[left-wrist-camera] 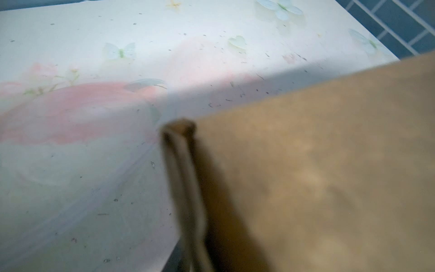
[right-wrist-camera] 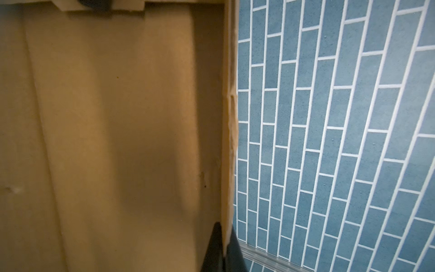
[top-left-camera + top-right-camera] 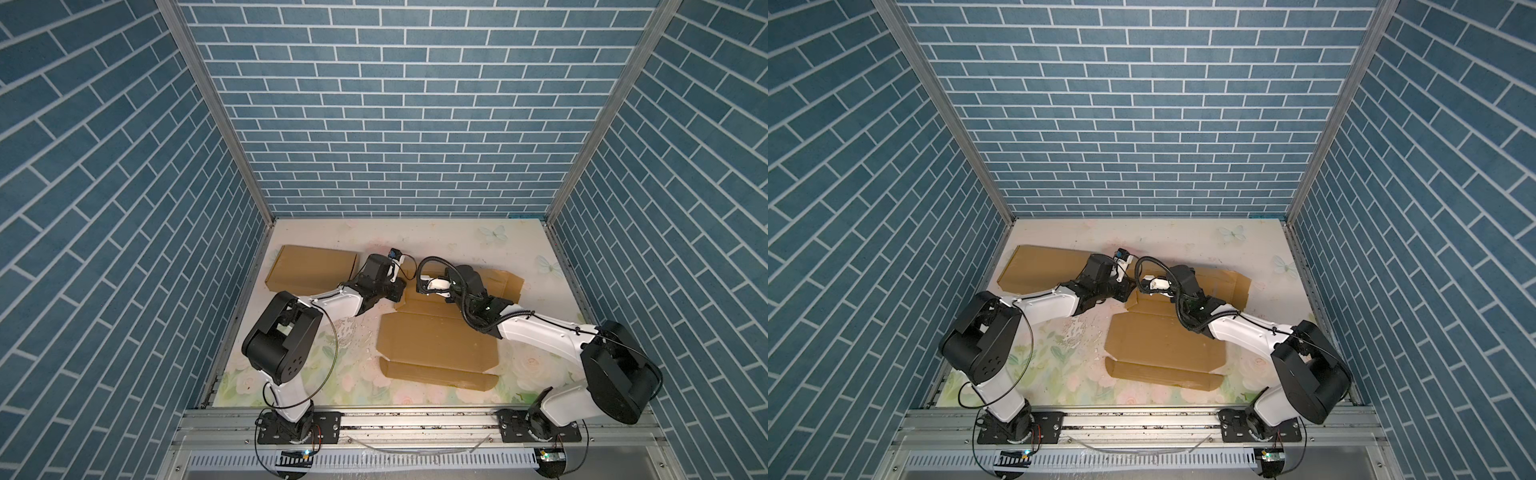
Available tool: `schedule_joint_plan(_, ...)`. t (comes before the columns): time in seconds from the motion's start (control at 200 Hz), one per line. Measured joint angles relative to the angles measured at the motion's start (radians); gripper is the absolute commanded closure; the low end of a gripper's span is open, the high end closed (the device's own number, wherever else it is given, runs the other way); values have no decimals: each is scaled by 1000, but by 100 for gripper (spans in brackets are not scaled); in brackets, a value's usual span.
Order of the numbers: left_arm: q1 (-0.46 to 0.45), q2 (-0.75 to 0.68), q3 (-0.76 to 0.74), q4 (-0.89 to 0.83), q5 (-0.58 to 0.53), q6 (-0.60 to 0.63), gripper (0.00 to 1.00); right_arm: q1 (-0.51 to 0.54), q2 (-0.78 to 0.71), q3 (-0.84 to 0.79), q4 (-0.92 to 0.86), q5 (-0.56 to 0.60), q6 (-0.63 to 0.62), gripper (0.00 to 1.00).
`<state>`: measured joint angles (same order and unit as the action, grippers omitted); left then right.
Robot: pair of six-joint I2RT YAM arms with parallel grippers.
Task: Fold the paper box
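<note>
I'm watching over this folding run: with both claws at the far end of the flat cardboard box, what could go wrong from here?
1. The right claw pinches only a thin edge of the cardboard box; the edge might slip out or tear.
2. The left claw works close beside it, so the two could bump.
3. The left arm passes right by the second flat box and may nudge it.

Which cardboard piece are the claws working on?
The spread-out sheet with flaps in the middle; the plain closed piece lies apart, at the far left.
</note>
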<state>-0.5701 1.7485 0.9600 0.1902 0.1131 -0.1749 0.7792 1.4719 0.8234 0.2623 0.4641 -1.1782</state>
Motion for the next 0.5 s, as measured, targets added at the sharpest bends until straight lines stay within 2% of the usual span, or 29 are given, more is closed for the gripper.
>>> schedule_joint_plan(0.2,-61,6,-5,10,-235,-42,100,11,0,0,1,3,3,100)
schedule_joint_plan(0.32,-102,32,14,11,-358,-67,100,12,0,0,1,11,3,100)
schedule_joint_plan(0.435,-117,52,24,29,-413,-90,100,13,0,0,1,17,3,100)
schedule_joint_plan(0.5,-119,53,24,33,-418,-97,92,14,0,0,2,18,3,100)
